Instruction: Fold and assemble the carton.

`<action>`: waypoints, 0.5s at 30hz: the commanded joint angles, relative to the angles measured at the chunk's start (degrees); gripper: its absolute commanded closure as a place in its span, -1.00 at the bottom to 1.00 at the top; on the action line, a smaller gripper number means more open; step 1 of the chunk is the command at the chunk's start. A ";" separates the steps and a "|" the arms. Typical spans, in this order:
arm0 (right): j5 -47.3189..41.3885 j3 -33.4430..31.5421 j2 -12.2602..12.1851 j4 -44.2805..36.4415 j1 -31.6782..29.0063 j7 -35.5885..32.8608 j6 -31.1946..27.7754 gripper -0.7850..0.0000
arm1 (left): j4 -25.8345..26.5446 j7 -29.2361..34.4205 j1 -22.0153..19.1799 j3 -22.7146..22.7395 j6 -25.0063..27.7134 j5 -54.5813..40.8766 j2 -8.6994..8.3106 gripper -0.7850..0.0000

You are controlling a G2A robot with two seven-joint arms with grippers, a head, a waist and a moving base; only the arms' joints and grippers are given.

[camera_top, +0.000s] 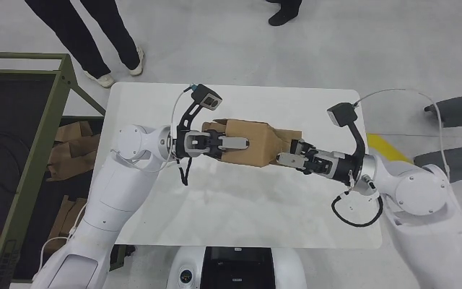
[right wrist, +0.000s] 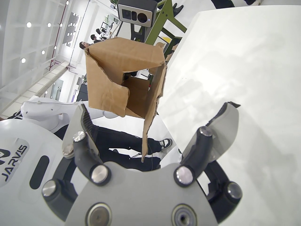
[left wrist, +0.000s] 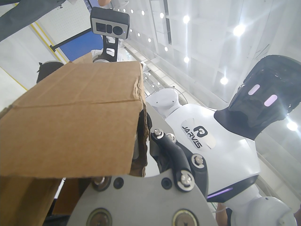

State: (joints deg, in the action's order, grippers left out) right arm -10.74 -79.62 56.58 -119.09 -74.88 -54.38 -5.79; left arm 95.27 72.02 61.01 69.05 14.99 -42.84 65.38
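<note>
Left gripper [camera_top: 234, 143] pinches the wall of the brown corrugated carton [camera_top: 254, 144]. Right gripper [right wrist: 156, 108] spread wide, a ragged flap edge between its fingers. Smooth white table [camera_top: 238, 209] lies open beneath both.

table [camera_top: 238, 209]: white, centre of top view | green metal frame [camera_top: 29, 55]: far left edge | brown sheets [camera_top: 72, 144]: on lower shelf of green frame, middle left, beside table edge | yellow floor stripe [camera_top: 379, 142]: right, past table corner
</note>
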 commanded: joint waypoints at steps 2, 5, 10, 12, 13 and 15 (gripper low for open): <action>-0.31 -0.20 -0.03 -0.18 0.16 0.15 -0.02 -0.62 | -0.26 0.03 0.04 0.05 0.03 0.15 -0.02 1.00; -0.58 -0.76 -0.12 -0.49 -0.12 0.15 -0.11 -0.40 | -0.45 0.09 0.04 0.04 0.06 0.10 -0.02 1.00; -0.48 -1.72 -0.28 -1.29 -0.90 0.34 0.08 -0.15 | -0.50 0.20 -0.01 0.00 0.04 0.10 -0.03 1.00; -0.02 -1.75 -0.34 -1.67 -1.01 0.27 0.41 -0.15 | -0.44 0.29 -0.05 -0.03 0.06 -0.02 -0.02 1.00; 0.10 -1.72 -0.36 -1.78 -1.01 0.32 0.55 -0.13 | -0.43 0.34 -0.07 -0.05 0.07 0.00 -0.02 1.00; 0.55 -1.65 -0.39 -1.89 -0.90 0.36 1.02 0.01 | -0.44 0.41 -0.11 -0.07 0.01 0.00 -0.02 1.00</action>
State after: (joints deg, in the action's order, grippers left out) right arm -10.42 -81.31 56.21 -120.93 -75.87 -54.07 -5.02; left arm 94.83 72.41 60.92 68.99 15.03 -42.85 65.36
